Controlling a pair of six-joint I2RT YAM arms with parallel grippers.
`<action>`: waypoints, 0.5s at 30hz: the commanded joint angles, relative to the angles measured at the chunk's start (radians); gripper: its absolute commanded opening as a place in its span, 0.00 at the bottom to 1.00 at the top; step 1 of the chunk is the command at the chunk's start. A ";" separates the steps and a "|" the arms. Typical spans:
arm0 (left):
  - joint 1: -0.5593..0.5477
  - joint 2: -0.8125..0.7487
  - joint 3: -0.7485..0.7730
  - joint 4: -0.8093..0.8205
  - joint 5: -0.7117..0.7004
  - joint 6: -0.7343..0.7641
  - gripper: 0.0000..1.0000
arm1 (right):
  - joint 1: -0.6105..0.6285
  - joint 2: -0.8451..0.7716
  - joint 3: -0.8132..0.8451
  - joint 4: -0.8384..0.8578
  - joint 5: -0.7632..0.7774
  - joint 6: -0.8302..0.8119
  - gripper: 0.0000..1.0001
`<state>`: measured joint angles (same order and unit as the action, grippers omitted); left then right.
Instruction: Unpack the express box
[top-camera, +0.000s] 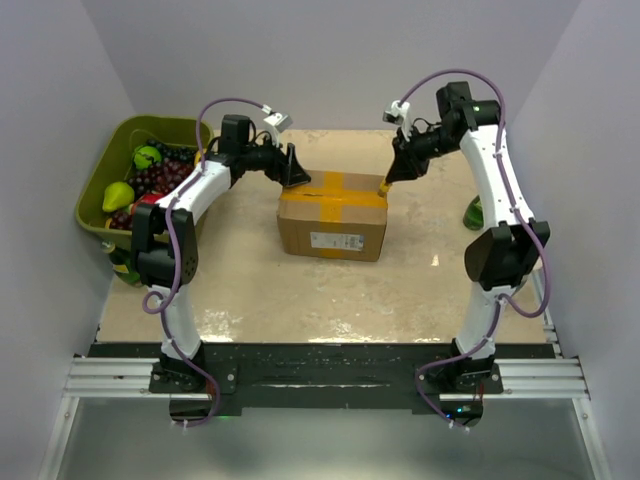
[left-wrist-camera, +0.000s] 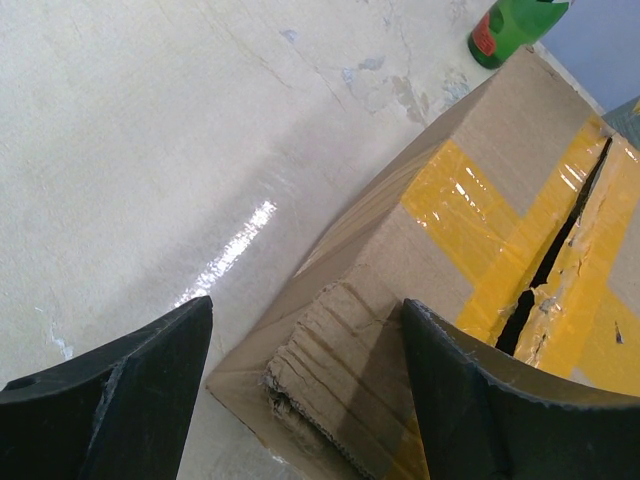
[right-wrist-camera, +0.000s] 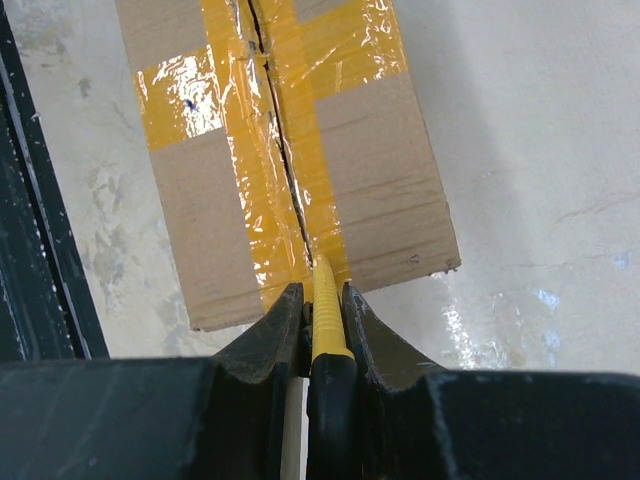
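The express box (top-camera: 333, 222) is a brown carton with crossed yellow tape on top and a white label on its near side, standing mid-table. The tape along its top seam (right-wrist-camera: 285, 170) is split. My right gripper (right-wrist-camera: 323, 290) is shut on a yellow and black cutter (right-wrist-camera: 327, 330), its tip at the seam on the box's right edge (top-camera: 384, 187). My left gripper (top-camera: 295, 168) is closed on the box's back left corner. In the left wrist view its fingers (left-wrist-camera: 460, 390) straddle a crushed cardboard corner (left-wrist-camera: 330, 350).
An olive-green bin (top-camera: 125, 135) of grapes and pears stands at the far left beside the left arm. A green bottle (top-camera: 473, 212) lies at the right by the right arm, and also shows in the left wrist view (left-wrist-camera: 515, 25). Grey walls close in on both sides.
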<state>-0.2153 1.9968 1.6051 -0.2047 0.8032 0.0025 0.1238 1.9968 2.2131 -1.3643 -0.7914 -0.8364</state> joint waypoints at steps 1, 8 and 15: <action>0.021 0.063 -0.057 -0.145 -0.159 0.119 0.79 | -0.056 -0.072 -0.020 -0.079 0.095 -0.024 0.00; 0.021 0.066 -0.062 -0.148 -0.173 0.128 0.79 | -0.092 -0.092 -0.007 -0.078 0.083 -0.003 0.00; 0.016 -0.125 -0.099 0.063 -0.055 0.172 0.89 | -0.162 -0.209 -0.157 0.390 0.104 0.382 0.00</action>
<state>-0.2153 1.9697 1.5742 -0.1772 0.8131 0.0338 0.0036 1.9301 2.1616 -1.3178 -0.7166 -0.7727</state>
